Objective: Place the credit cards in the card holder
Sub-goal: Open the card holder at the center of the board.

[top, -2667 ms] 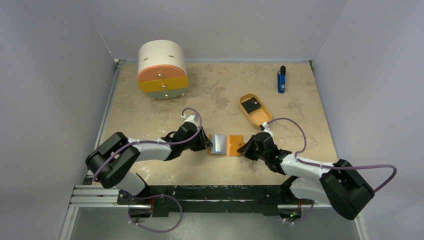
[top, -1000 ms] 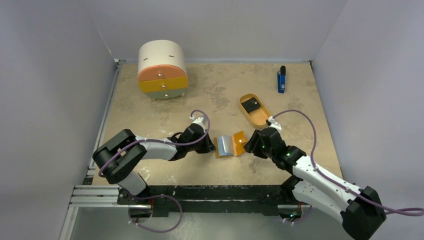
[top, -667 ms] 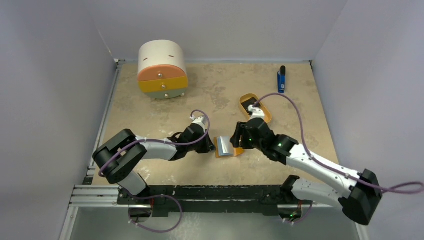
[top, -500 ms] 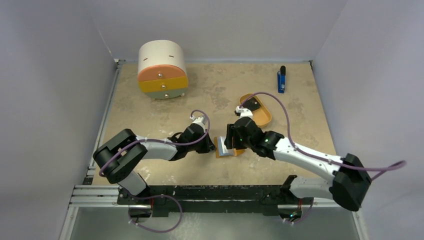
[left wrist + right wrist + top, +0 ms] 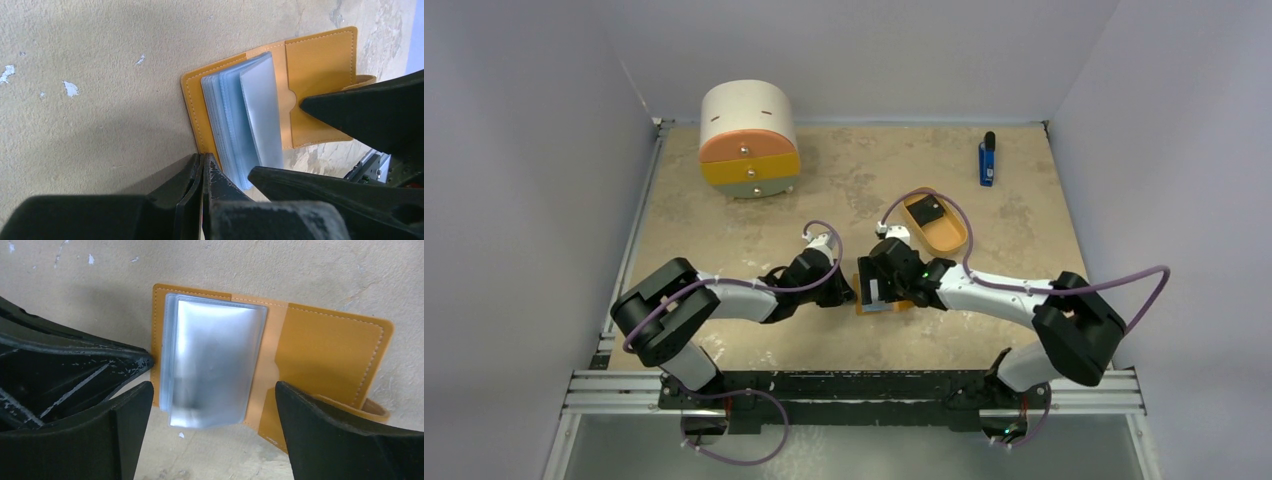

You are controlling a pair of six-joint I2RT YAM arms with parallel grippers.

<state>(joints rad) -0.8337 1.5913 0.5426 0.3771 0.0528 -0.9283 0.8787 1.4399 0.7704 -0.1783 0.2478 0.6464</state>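
The card holder (image 5: 325,355) lies open on the table, orange with grey-blue sleeves (image 5: 250,115) fanned up from its left half. In the top view it (image 5: 902,300) is mostly covered by my right gripper (image 5: 876,290). My left gripper (image 5: 202,161) is shut, its tips pressed against the holder's left edge. The right gripper (image 5: 212,390) hovers open and wide over the sleeves, one finger on each side, holding nothing. One black credit card (image 5: 929,212) lies in the tan oval tray (image 5: 951,238). I see no other card.
A round drawer cabinet (image 5: 747,140) stands at the back left. A blue-and-black stick (image 5: 987,160) lies at the back right. The tray sits just behind the right forearm. The two grippers are nearly touching at the holder's left side.
The right gripper has swung left from the holder's right edge to above its sleeves, and its jaws have opened wide. The left gripper has closed at the left edge.
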